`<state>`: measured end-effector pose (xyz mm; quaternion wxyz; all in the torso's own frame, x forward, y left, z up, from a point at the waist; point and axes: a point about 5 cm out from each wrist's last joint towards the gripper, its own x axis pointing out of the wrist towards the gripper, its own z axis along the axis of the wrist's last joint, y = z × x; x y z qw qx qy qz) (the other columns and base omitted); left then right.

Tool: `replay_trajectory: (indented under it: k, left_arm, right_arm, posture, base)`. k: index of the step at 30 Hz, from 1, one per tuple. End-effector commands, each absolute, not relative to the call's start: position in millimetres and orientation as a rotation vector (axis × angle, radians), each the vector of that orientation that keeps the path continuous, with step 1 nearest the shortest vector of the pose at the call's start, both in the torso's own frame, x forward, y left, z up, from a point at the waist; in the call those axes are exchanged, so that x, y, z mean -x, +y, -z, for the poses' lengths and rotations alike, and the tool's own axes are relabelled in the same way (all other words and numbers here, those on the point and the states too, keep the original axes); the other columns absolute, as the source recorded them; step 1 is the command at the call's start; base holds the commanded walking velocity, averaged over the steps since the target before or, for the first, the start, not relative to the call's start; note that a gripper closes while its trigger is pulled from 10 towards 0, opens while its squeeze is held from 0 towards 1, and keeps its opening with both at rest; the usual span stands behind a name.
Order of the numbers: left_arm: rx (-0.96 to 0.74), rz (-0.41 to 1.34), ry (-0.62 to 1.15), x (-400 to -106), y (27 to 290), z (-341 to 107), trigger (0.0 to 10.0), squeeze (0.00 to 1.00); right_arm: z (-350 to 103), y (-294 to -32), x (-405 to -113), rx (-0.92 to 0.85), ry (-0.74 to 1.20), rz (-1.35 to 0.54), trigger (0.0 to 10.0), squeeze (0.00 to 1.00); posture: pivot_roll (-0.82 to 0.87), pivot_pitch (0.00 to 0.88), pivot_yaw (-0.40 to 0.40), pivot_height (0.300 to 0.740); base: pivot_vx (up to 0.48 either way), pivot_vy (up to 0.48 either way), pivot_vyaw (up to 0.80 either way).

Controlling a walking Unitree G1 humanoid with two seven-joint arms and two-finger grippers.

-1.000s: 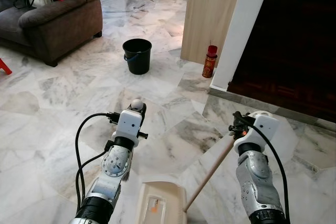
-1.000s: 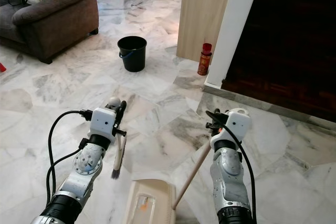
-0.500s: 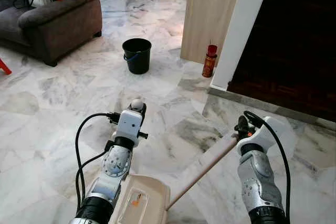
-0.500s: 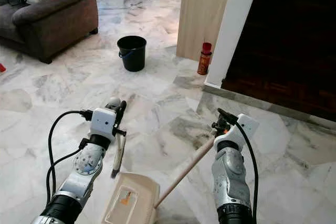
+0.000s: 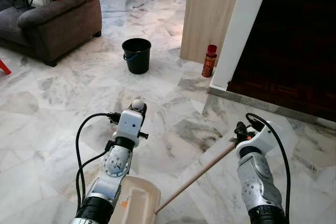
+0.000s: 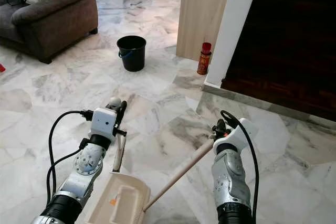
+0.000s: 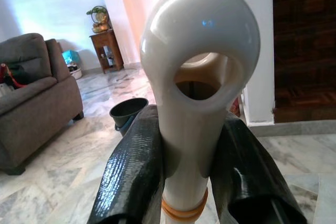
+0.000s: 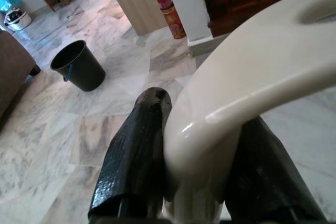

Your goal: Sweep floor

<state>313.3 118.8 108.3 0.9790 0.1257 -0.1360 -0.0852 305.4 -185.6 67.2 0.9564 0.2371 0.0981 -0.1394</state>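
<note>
Cream brush hangs upright in the left gripper, jaws clamped on its looped handle, bristles at the dustpan rim. The right gripper clasps the dustpan's long handle. Marble floor lies open toward the black bucket.

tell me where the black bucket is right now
The black bucket stands on the marble floor ahead of the robot, between the grey sofa on its left and the red can by the wall.
</note>
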Motion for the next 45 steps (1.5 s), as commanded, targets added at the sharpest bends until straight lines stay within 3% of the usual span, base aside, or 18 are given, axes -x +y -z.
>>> replay_trajectory:
  k: [1, 6, 24, 45]
  left_arm:
    - [-0.278, 0.190, -0.351, -314, 113, -121, 10.0, 0.00]
    - [-0.280, 0.192, -0.351, -314, 113, -121, 10.0, 0.00]
    - [-0.241, 0.198, -0.361, -311, 109, -123, 10.0, 0.00]
    - [-0.121, 0.185, -0.330, -310, 105, -124, 10.0, 0.00]
  right_arm:
    - [-72, -185, -309, -0.510, 0.183, 0.276, 10.0, 0.00]
    - [-87, -182, -310, -0.279, 0.085, 0.229, 10.0, 0.00]
    - [-100, -183, -311, -0.330, -0.033, 0.266, 10.0, 0.00]
    - [-113, -177, -311, -0.242, -0.155, 0.231, 10.0, 0.00]
  posture:
    - [-0.03, 0.000, -0.028, 0.740]
    - [-0.03, 0.000, -0.028, 0.740]
    - [-0.02, 0.000, -0.028, 0.740]
    - [-0.02, 0.000, -0.024, 0.740]
  base:
    - [0.000, 0.000, 0.00]
    - [0.000, 0.000, 0.00]
    - [0.000, 0.000, 0.00]
    - [0.000, 0.000, 0.00]
